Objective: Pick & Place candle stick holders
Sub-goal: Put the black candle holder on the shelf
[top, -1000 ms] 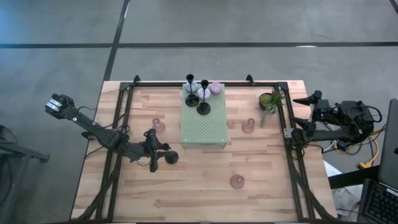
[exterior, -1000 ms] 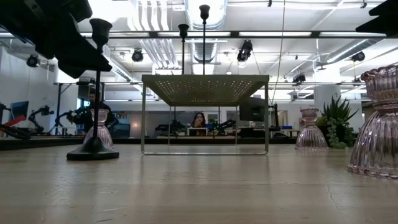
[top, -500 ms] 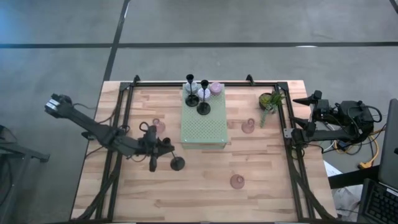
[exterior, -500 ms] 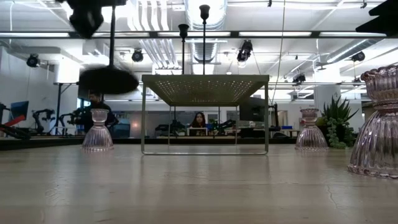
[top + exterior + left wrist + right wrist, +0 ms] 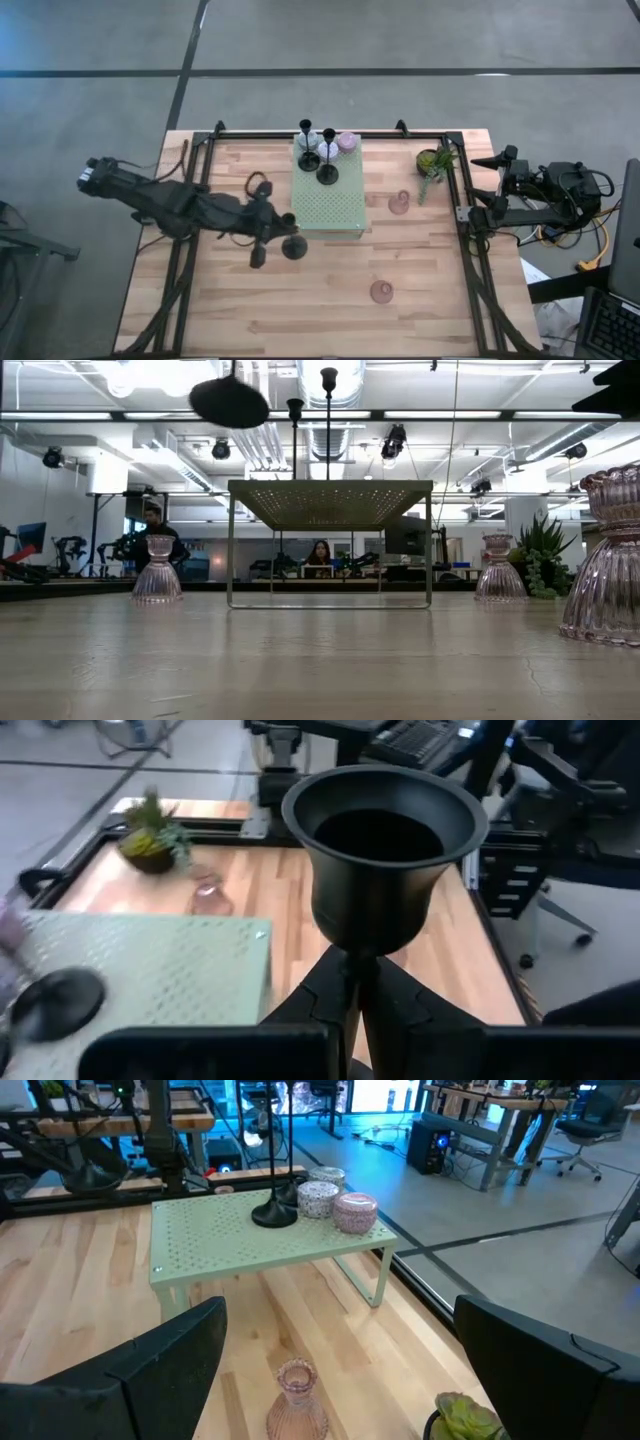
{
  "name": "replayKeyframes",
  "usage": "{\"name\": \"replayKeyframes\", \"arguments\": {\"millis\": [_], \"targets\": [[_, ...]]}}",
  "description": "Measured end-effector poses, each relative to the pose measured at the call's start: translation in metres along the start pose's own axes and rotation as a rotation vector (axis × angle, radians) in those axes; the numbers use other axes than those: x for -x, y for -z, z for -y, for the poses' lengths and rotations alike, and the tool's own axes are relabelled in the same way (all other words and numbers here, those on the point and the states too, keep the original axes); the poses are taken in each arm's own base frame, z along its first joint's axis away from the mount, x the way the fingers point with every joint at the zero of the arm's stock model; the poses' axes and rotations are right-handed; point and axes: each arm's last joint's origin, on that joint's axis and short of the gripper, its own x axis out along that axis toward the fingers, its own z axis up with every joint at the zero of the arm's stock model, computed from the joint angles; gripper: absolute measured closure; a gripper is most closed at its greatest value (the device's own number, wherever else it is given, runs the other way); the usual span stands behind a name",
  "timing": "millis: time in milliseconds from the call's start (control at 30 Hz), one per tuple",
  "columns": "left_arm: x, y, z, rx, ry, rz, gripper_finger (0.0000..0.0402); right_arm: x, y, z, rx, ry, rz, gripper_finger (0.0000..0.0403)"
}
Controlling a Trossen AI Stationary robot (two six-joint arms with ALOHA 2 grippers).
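held holder: black candle stick holder (image 5: 278,243), matte, flared cup on a thin stem, flat round base; cup fills the left wrist view (image 5: 381,850)
left gripper: (image 5: 262,230) pinching the stem just below the cup
position: held in the air over the surface, just off the left front corner of the green perforated stand (image 5: 328,196)
axis: the holder lies tilted in the high view, base toward the surface's front edge, cup end toward the back
low view: only the round base (image 5: 229,401) shows, high up; stem and gripper cut off by the frame
on stand: two black holders (image 5: 327,168) and three pastel round ones (image 5: 346,142) at the stand's back end
pink glass holders: one (image 5: 399,203) right of the stand, one (image 5: 380,291) near the surface's front edge, one (image 5: 158,567) seen only in the low view, covered by the left arm from above
hard to tell: exact tilt angle
right gripper: (image 5: 505,163) parked off the surface's right edge, fingers spread wide in its wrist view
potted plant: (image 5: 434,163) near the back right corner
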Motion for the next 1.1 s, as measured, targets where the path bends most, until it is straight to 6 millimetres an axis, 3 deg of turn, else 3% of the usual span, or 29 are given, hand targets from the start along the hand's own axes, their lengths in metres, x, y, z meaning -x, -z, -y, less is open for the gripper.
{"name": "replayKeyframes", "arguments": {"millis": [500, 867, 1100], "targets": [[-0.075, -0.067, 0.019, 0.015, 0.041, 0.039, 0.0384, 0.0, 0.0, 0.0, 0.0, 0.0, 0.0, 0.0019], [-0.117, -0.09, 0.022, 0.071, 0.017, 0.074, 0.0384, 0.0, -0.004, 0.0, -0.015, -0.004, 0.041, 0.0019], [-0.143, -0.1, 0.008, 0.098, -0.026, 0.091, 0.0384, 0.005, -0.032, -0.001, -0.33, -0.068, 0.309, 0.0019]]}}
